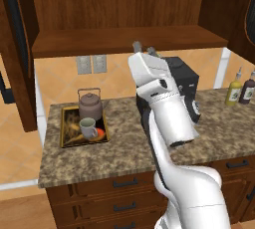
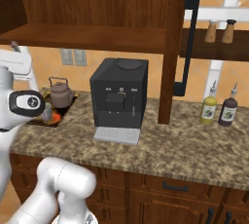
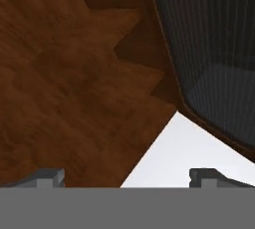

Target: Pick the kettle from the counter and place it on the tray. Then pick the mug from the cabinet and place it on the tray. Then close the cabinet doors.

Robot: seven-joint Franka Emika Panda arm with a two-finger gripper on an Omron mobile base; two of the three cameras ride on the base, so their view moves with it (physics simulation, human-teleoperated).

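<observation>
The kettle (image 1: 90, 104) and mug (image 1: 88, 128) sit on the tray (image 1: 66, 138), whose long axis runs 12 to 6 at the counter's (image 1: 124, 148) left end; the mug's handle points toward 4. The gripper (image 3: 127, 178) is spread wide, holding nothing, facing the cabinet (image 3: 64, 83) wood and a dark door (image 3: 214, 49) panel.

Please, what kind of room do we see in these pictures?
Most likely a home kitchen, as a simulation. A speckled granite counter lies over wooden drawers, a black coffee machine stands on it, and a kettle and a mug sit on a tray below a wooden wall cabinet.
</observation>
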